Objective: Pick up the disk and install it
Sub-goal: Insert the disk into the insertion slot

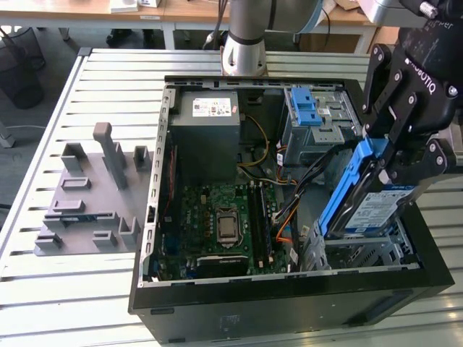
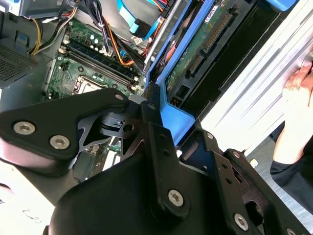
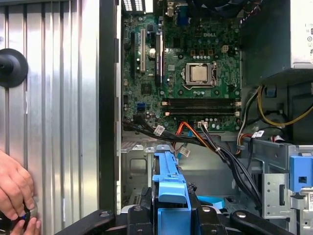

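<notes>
The disk (image 1: 372,208) is clenched in the claw (image 1: 396,165), tilted above the bay (image 1: 362,251); it should be squared to the bay and the cables (image 1: 312,173) kept clear.

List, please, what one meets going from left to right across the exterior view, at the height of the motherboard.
grey fixture block → near wall of the computer case → motherboard → the disk, tilted in its blue carrier

Looks like a robotics lab: open computer case (image 1: 239,307) on a slatted metal table (image 1: 65,296), desks (image 1: 184,11) behind.
</notes>
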Controlling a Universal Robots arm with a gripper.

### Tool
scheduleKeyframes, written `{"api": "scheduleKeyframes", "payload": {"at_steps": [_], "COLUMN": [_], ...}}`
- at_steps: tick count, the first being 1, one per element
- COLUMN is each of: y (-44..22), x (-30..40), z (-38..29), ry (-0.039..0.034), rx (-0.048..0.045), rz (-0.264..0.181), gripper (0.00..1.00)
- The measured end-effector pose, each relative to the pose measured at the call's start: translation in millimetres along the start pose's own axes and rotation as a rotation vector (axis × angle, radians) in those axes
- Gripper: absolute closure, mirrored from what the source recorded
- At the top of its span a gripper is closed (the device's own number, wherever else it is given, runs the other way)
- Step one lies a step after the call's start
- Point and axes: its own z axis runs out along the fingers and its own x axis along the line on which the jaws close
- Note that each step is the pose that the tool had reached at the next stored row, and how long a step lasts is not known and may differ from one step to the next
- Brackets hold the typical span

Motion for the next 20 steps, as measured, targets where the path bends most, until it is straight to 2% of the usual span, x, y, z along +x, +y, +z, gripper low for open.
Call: {"api": "scheduleKeyframes", "payload": {"at_steps": [20], "y": [-0.2], "x": [0.1], "z": [10.8], "ry": [0.0001], "rx": [0.0], "rz": [0.0], "gripper": [0.64]}}
